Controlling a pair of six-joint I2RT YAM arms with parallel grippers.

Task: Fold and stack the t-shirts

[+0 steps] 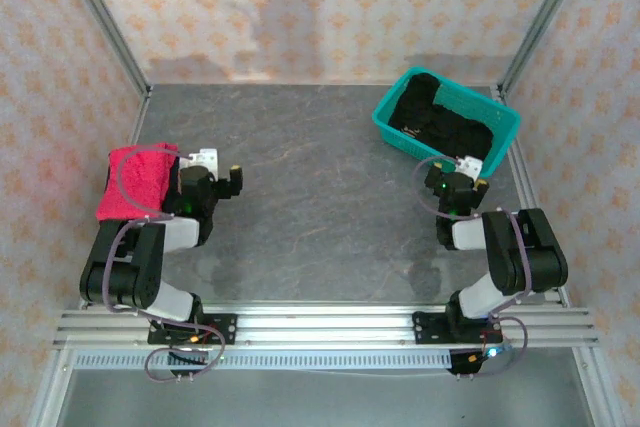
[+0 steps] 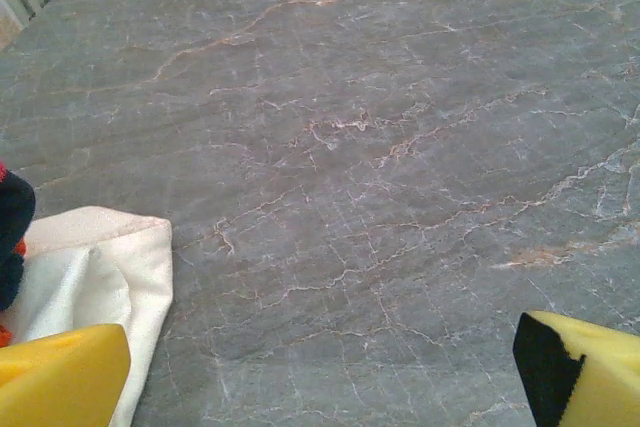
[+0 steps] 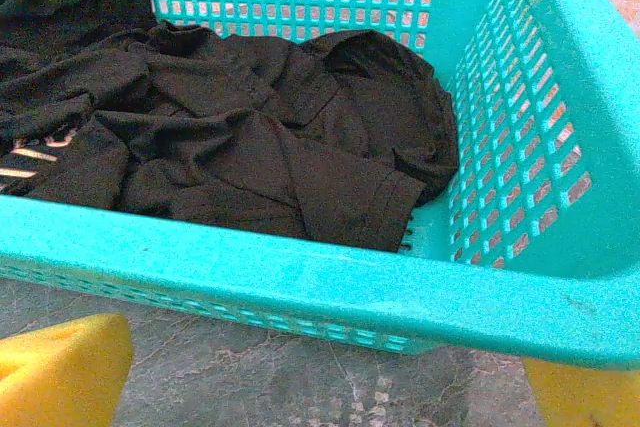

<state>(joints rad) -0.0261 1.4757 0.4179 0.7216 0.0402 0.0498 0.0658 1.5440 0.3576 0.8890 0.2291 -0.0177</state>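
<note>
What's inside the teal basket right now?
Crumpled black t-shirt cloth lies in the teal basket, with some pale print at the left. The cloth covers most of the floor, so one tee or several, or anything beneath, cannot be told.

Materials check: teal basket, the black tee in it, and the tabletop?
Teal basket: moulded plastic, slightly glossy, with a rigid grid mesh.
Black tee: soft matte cloth, by its limp folds.
Tabletop: looks like grey veined stone, possibly a printed laminate.
</note>
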